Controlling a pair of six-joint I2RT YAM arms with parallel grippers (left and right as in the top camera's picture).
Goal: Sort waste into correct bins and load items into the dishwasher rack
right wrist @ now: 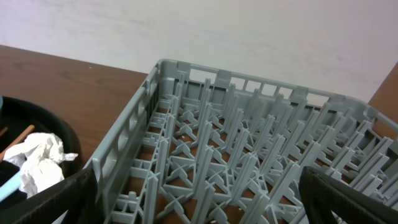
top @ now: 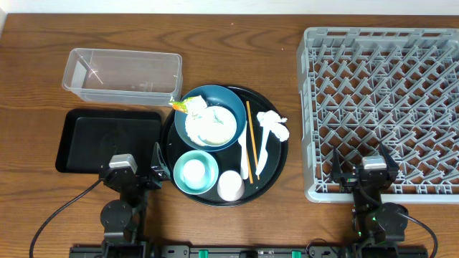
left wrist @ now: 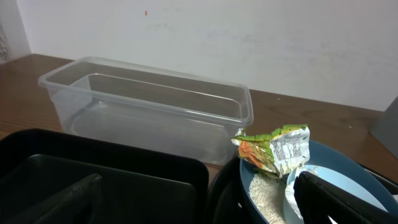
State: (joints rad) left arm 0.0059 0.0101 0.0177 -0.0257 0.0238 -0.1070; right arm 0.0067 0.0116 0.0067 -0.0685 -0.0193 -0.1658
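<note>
A round black tray [top: 276, 161] holds a dark-blue bowl [top: 228, 98] with rice [left wrist: 267, 196], a pale light-blue vessel [left wrist: 339, 177] and an orange-yellow-green wrapper [top: 188, 105] [left wrist: 273, 149] at its rim. Also on it are a mint-green bowl [top: 195, 172], a small pale cup [top: 230, 185], chopsticks [top: 249, 140], white cutlery [top: 258, 147] and a crumpled napkin [top: 274, 123] [right wrist: 37, 158]. My left gripper [top: 134, 165] [left wrist: 199, 214] is open over the black rectangular tray [top: 107, 136]. At the front edge of the grey rack [top: 384, 107] [right wrist: 249, 149], my right gripper [top: 363, 159] [right wrist: 205, 214] is open, holding nothing.
The clear tub [top: 122, 74] [left wrist: 146, 106] stands behind the black rectangular tray [left wrist: 112, 180], left of the round tray. The rack fills the right side of the table. Bare wooden tabletop [top: 229, 43] runs along the back, with a white wall behind it.
</note>
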